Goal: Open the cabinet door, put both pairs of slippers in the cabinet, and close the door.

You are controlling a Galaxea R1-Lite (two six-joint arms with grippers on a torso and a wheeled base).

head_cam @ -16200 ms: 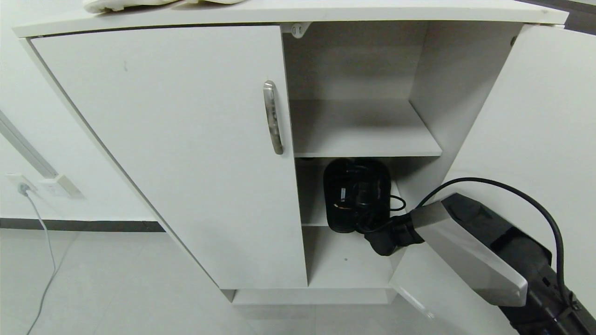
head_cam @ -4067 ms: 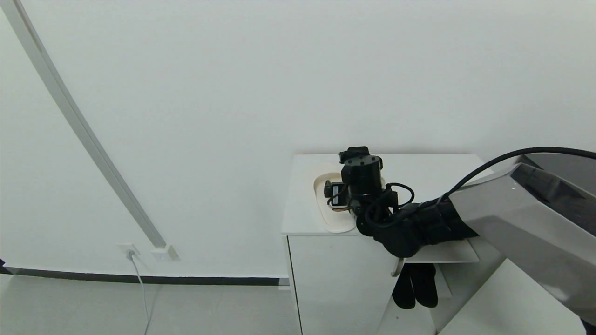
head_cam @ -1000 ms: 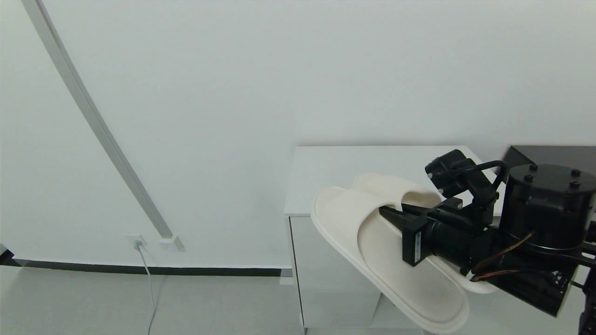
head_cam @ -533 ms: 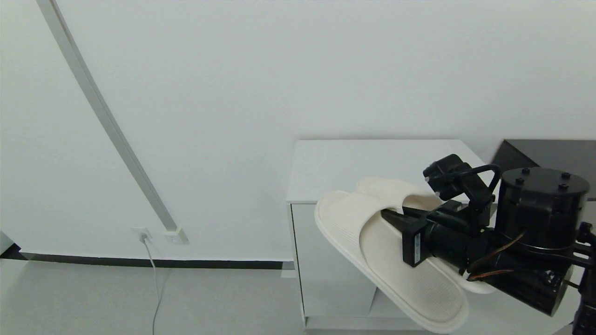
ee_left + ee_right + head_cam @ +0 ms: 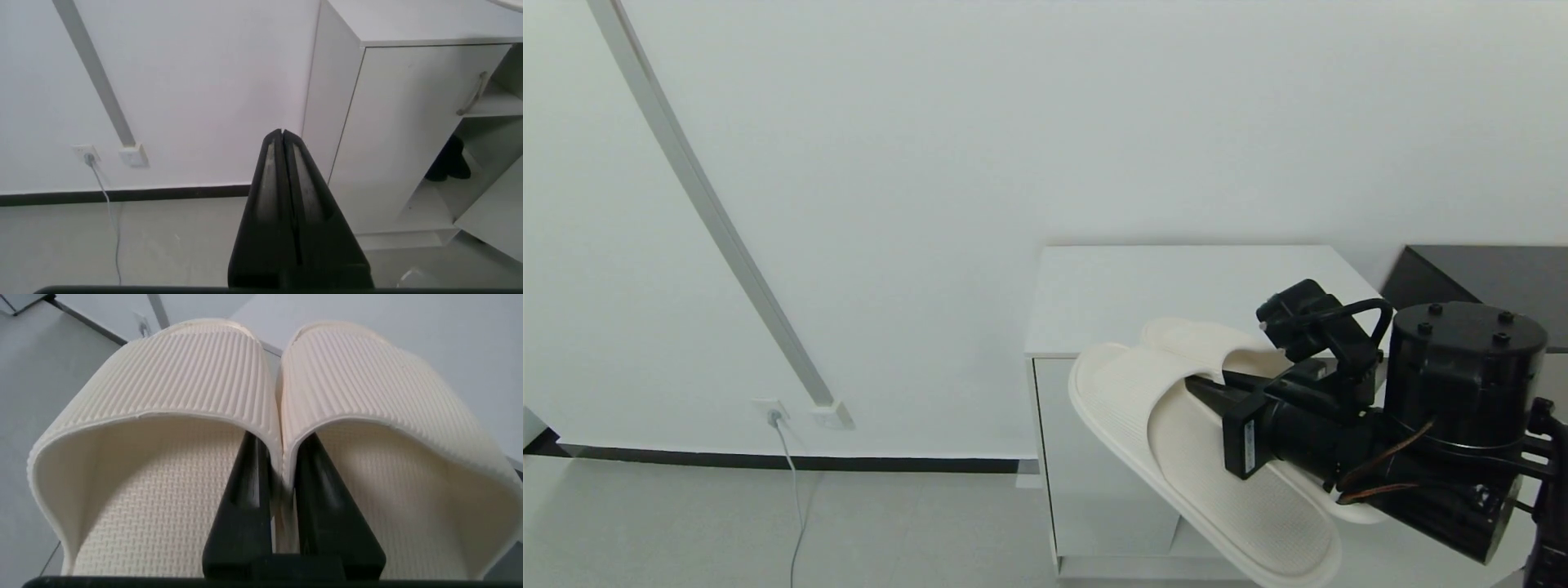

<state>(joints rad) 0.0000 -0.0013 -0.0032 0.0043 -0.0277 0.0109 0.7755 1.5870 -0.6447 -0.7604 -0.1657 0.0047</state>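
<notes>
While the left gripper point(image 5: 282, 135) hung closed and empty, one cabinet point(image 5: 392, 122) stood beyond it, right side open, with what looked like one dark pair point(image 5: 449, 159) on a low shelf. The right gripper point(image 5: 278, 461) clamped the adjoining straps of two cream slippers point(image 5: 163, 392), side by side around its fingers.
</notes>
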